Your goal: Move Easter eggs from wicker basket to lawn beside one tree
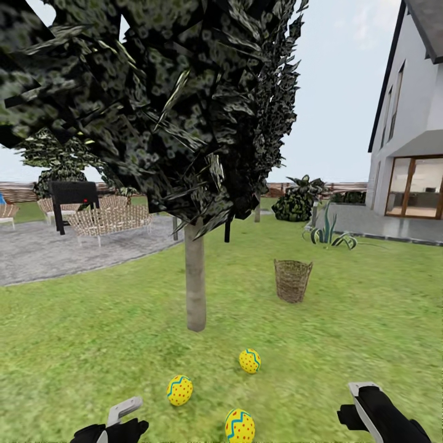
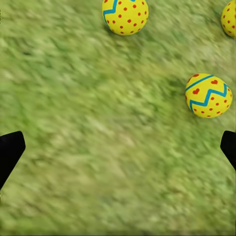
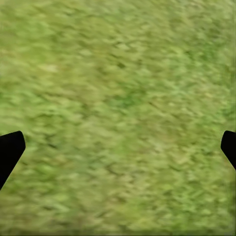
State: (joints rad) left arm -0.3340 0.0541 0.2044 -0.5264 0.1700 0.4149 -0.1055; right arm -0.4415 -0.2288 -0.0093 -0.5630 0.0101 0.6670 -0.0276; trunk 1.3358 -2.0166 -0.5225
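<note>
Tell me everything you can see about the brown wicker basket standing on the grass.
The brown open-weave wicker basket is bucket-shaped, wide at its rim and tapering toward its base. It stands upright on the green lawn, to the right of and a little beyond the pale-trunked tree. Light shows through the weave, and no egg is visible inside. Nothing touches it but the grass. The three yellow Easter eggs lie apart from it, nearer the camera.

three yellow easter eggs (image 1: 249, 360) with blue zigzags and red dots lie on the lawn (image 1: 369, 320) near the tree (image 1: 195, 280), at its six o'clock, the wicker basket (image 1: 292, 280) upright at three o'clock.
</note>
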